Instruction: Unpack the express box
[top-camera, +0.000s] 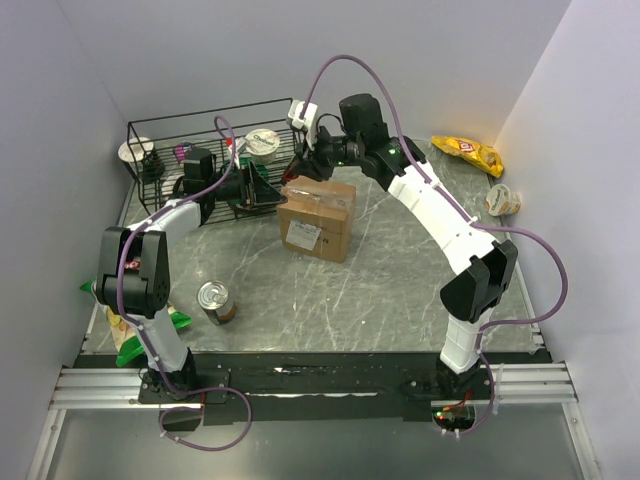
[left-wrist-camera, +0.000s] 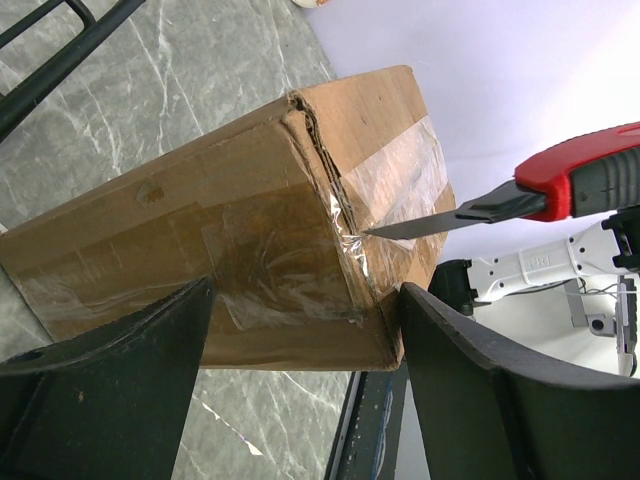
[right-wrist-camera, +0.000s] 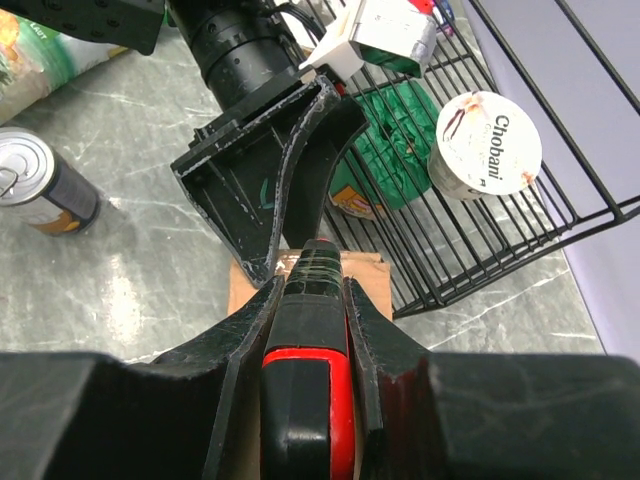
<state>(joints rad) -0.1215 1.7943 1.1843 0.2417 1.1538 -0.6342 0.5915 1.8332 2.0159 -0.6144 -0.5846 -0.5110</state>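
The express box (top-camera: 316, 215) is a brown taped carton with a white label, lying mid-table. My left gripper (top-camera: 262, 190) is open at the box's left end. In the left wrist view (left-wrist-camera: 305, 385) its black fingers (left-wrist-camera: 110, 385) frame the box's (left-wrist-camera: 200, 240) lower corner, the right one touching it. My right gripper (top-camera: 312, 160) hangs over the box's far end, shut on a red and black utility knife (right-wrist-camera: 305, 380). The knife (left-wrist-camera: 570, 185) has its blade tip on the clear tape at the end seam (left-wrist-camera: 365, 232). The right wrist view (right-wrist-camera: 310, 290) shows only a strip of box (right-wrist-camera: 365, 272).
A black wire basket (top-camera: 170, 135) stands at the back left with a Chobani yogurt cup (right-wrist-camera: 488, 143) and a green bag (right-wrist-camera: 390, 150) in it. A tin can (top-camera: 214, 300) stands front left. A yellow snack bag (top-camera: 466, 152) and a cup (top-camera: 500, 200) lie at the right.
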